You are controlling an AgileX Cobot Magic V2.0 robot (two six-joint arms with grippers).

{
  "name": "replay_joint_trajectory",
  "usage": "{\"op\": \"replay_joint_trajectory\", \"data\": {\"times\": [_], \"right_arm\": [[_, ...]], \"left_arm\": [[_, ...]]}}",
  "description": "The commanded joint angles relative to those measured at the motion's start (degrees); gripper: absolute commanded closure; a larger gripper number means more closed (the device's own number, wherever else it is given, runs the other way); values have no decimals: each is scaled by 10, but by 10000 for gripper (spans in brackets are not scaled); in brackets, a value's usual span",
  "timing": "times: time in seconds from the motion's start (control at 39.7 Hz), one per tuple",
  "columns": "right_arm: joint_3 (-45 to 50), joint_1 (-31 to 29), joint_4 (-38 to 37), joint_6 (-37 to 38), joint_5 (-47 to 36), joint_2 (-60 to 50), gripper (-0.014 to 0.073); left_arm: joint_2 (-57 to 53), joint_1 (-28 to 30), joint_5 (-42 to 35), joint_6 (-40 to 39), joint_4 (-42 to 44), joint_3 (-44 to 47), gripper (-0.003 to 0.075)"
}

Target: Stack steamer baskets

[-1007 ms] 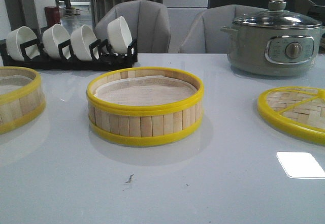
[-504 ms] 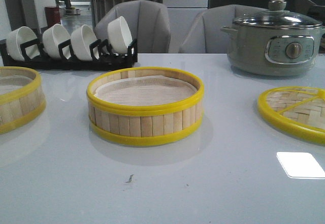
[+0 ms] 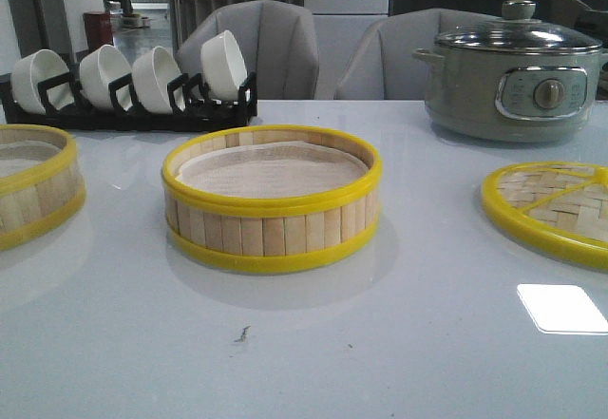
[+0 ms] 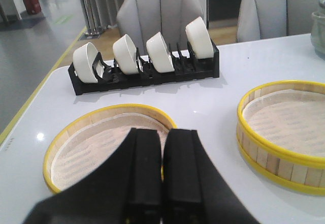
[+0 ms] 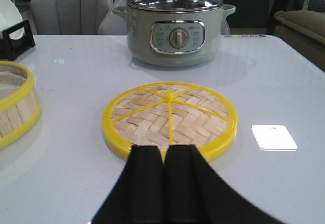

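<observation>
The white table (image 3: 313, 343) carries everything. My landmark is the centre steamer basket (image 3: 272, 200), sitting flat at mid-table. Behind it to the right stands the grey electric pot (image 3: 513, 72); behind it to the left, the black rack of white bowls (image 3: 128, 82). The second steamer basket (image 3: 33, 186) lies well apart on its left, the woven lid (image 3: 551, 210) well apart on its right. My left gripper (image 4: 163, 153) and right gripper (image 5: 163, 163) both have fingers pressed together, holding nothing.
</observation>
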Motion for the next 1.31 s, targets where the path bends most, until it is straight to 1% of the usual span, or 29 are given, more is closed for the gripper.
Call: {"op": "replay_joint_trajectory", "data": {"times": [0.0, 0.1, 0.25, 0.43, 0.55, 0.68, 0.78, 1.28], "right_arm": [[-8, -2, 0, -4, -49, -12, 538], [-8, -2, 0, -4, -49, -12, 538], [-8, -2, 0, -4, -49, -12, 538], [-8, -2, 0, -4, -49, -12, 538], [-8, -2, 0, -4, -49, -12, 538], [-8, -2, 0, -4, -49, -12, 538], [-8, -2, 0, -4, -49, -12, 538], [-8, -2, 0, -4, -49, -12, 538]], "left_arm": [[95, -6, 25, -3, 9, -122, 634], [180, -4, 90, -3, 17, -235, 634], [260, -4, 130, -3, 36, -362, 634], [304, -4, 143, -3, 53, -436, 634], [312, -4, 145, -3, 58, -443, 634], [312, -4, 180, -3, 74, -442, 634], [312, -4, 193, -3, 85, -442, 634], [314, -4, 186, -3, 96, -442, 634]]}}
